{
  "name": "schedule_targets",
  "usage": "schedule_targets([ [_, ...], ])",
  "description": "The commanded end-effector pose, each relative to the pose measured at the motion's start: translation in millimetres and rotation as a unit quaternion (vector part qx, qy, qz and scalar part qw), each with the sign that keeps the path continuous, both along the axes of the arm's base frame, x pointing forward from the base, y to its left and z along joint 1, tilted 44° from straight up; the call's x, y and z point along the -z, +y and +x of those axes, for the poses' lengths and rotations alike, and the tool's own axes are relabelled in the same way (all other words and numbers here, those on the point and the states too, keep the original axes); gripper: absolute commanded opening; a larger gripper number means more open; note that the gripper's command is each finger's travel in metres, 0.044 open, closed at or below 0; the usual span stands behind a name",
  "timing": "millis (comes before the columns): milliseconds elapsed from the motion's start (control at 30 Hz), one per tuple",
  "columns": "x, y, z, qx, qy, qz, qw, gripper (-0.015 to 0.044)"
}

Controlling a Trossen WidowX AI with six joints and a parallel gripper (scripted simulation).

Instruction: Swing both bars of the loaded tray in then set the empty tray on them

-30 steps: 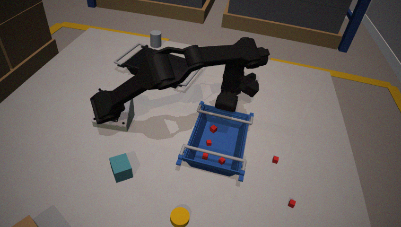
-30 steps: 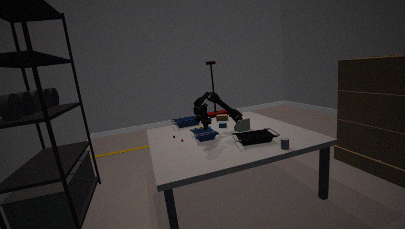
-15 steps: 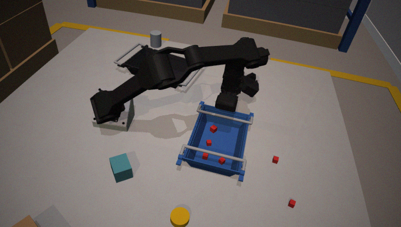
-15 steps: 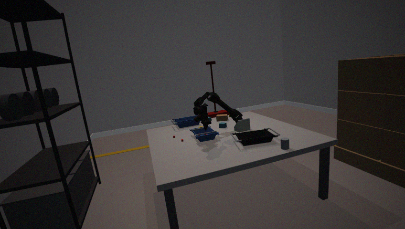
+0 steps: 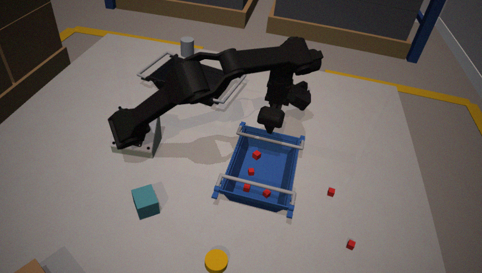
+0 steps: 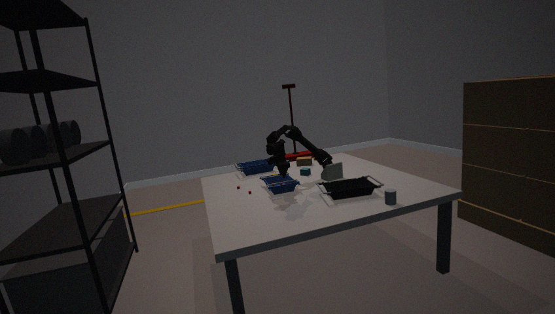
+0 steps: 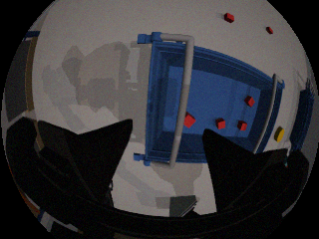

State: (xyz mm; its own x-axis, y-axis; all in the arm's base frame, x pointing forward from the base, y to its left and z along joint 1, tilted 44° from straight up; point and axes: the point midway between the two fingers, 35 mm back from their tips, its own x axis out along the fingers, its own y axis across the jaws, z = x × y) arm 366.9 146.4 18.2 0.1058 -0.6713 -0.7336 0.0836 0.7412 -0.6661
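The loaded blue tray (image 5: 270, 165) (image 7: 214, 85) stands upright with several red blocks inside. Its far bar (image 5: 270, 139) (image 7: 185, 90) lies across the top, inward of the end wall. Its near bar (image 5: 257, 184) (image 7: 272, 107) also stands inward of its end. My gripper (image 5: 269, 129) (image 6: 283, 175) (image 7: 169, 129) is open and empty, pointing down over the far end of the loaded tray. In the wrist view the far bar shows close beside one finger. An empty blue tray (image 6: 257, 167) (image 7: 303, 117) stands apart on the table; it is outside the top view.
A black tray (image 5: 217, 75) (image 6: 352, 190) with bars stands behind the arm. A grey cylinder (image 5: 187, 47) (image 6: 390, 197), teal block (image 5: 145, 197) (image 6: 305, 171), yellow disc (image 5: 216, 260) and tan box (image 6: 304, 161) are on the table. Two loose red blocks (image 5: 331, 191) (image 5: 350, 244) lie beside the loaded tray.
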Motion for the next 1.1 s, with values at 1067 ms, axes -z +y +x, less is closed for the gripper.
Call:
schedule_targets([
  [1067,156,89,-323,0.053,-0.031,0.013,0.998,0.044],
])
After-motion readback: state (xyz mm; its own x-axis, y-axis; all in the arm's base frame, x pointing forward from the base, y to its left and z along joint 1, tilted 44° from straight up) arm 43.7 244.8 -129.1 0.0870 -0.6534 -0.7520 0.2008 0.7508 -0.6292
